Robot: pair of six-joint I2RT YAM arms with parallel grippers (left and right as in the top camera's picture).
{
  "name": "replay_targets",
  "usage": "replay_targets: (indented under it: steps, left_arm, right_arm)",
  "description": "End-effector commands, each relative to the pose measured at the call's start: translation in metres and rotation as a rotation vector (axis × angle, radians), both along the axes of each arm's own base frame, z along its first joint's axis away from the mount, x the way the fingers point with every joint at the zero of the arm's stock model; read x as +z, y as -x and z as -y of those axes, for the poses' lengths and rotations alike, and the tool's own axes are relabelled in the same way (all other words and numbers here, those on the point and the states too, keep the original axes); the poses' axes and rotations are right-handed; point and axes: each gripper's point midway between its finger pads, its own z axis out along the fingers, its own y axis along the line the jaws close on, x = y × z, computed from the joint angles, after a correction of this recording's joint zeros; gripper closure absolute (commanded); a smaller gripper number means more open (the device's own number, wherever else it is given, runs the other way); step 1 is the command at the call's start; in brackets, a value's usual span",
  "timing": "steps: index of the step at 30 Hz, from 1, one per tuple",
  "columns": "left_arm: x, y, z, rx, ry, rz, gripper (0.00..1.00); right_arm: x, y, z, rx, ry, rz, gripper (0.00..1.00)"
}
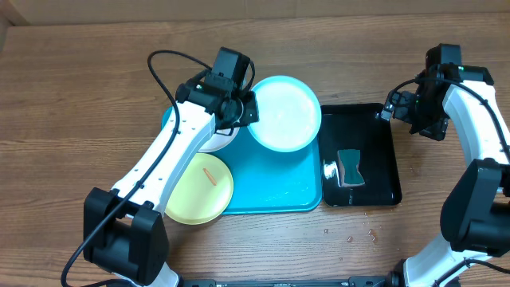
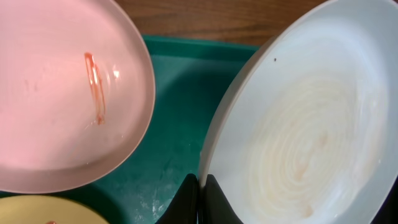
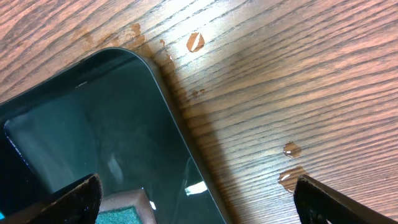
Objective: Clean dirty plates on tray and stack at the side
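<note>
Left fingers point(image 2: 186, 202) pinch the rim of the pale mint-blue round plate point(image 1: 284, 113), held above the bright turquoise rectangular tray point(image 1: 271, 187) at the middle of the worktop point(image 1: 80, 80); a white orange-smeared plate point(image 2: 62, 93) and a yellow-green plate point(image 1: 199, 189) crowd its left-edge side; right fingers point(image 3: 74, 199) gape above the glossy black tray point(image 1: 378, 143), sponge point(image 1: 349, 167) inside, toward the right edge.

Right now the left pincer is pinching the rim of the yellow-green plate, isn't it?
Not quite. The left pincer is pinching the rim of the pale mint-blue plate. The yellow-green plate lies apart from it, nearer the robot's base, with nothing gripping it. The overhead view shows this.
</note>
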Motion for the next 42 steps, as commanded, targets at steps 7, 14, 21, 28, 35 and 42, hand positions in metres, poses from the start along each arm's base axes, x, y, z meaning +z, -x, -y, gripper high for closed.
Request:
replay_targets:
  steps: [7, 14, 21, 28, 35, 42]
  left_arm:
    - [0.021, -0.010, 0.032, -0.078, 0.032, 0.090, 0.96]
    - [0.037, -0.012, 0.075, -0.152, 0.062, 0.201, 0.96]
    - [0.049, -0.009, 0.105, -0.257, 0.012, 0.318, 0.96]
    - [0.061, -0.006, 0.121, -0.306, -0.168, 0.472, 0.96]
    - [0.085, -0.004, 0.128, -0.342, -0.366, 0.622, 0.96]
    - [0.131, 0.000, 0.140, -0.343, -0.610, 0.841, 0.96]
  right_arm:
    - [0.021, -0.026, 0.008, -0.021, 0.017, 0.132, 0.00]
    - [0.022, -0.020, 0.051, -0.204, -0.015, 0.142, 0.00]
    - [0.021, -0.001, 0.111, -0.336, 0.041, 0.134, 0.00]
    - [0.021, 0.010, 0.135, -0.396, 0.057, 0.129, 0.00]
    - [0.021, 0.010, 0.135, -0.397, 0.057, 0.129, 0.00]
    - [0.021, 0.010, 0.135, -0.397, 0.057, 0.129, 0.00]
